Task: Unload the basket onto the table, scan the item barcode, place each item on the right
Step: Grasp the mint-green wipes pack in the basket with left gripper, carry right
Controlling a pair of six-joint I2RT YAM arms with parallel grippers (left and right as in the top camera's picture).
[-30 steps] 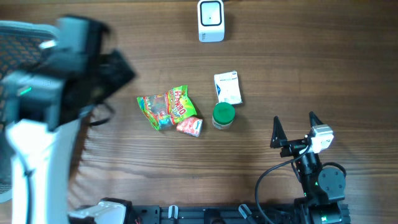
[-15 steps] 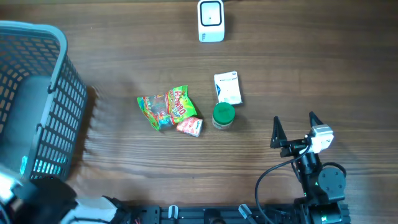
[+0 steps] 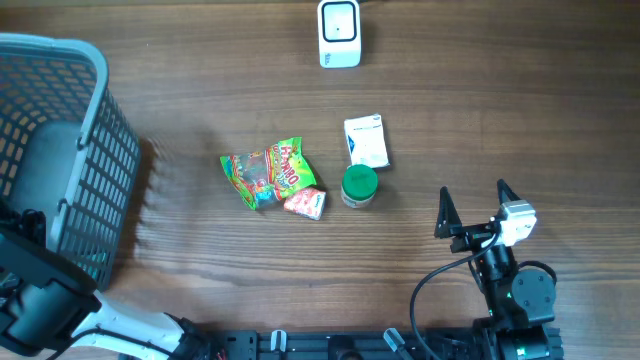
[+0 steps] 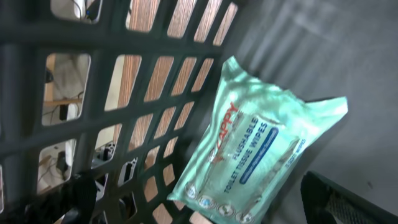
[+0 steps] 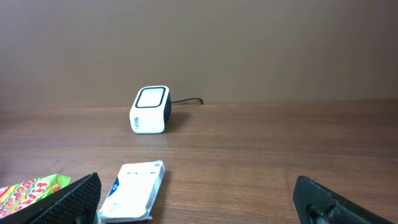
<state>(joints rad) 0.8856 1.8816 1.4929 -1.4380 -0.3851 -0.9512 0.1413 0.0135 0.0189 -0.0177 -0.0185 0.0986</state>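
Observation:
The white barcode scanner (image 3: 339, 33) stands at the table's far edge, its window also facing the right wrist view as the scanner (image 5: 151, 109). Mid-table lie a green-and-red candy bag (image 3: 265, 172), a small red packet (image 3: 305, 202), a green-lidded jar (image 3: 359, 185) and a white packet (image 3: 366, 141). My right gripper (image 3: 472, 208) rests open near the front right, a little way short of the white packet (image 5: 134, 191). My left gripper (image 4: 205, 211) is open, looking into the basket at a teal wipes pack (image 4: 261, 155) that lies between its fingertips (image 4: 81, 199) without touching them.
A grey mesh basket (image 3: 95, 150) fills the left side of the table. The left arm's dark body (image 3: 40, 290) is at the front left corner. A cable runs back from the scanner.
The left arm swung from above the basket down to the front left corner, uncovering the basket. The right arm and the table items have not moved.

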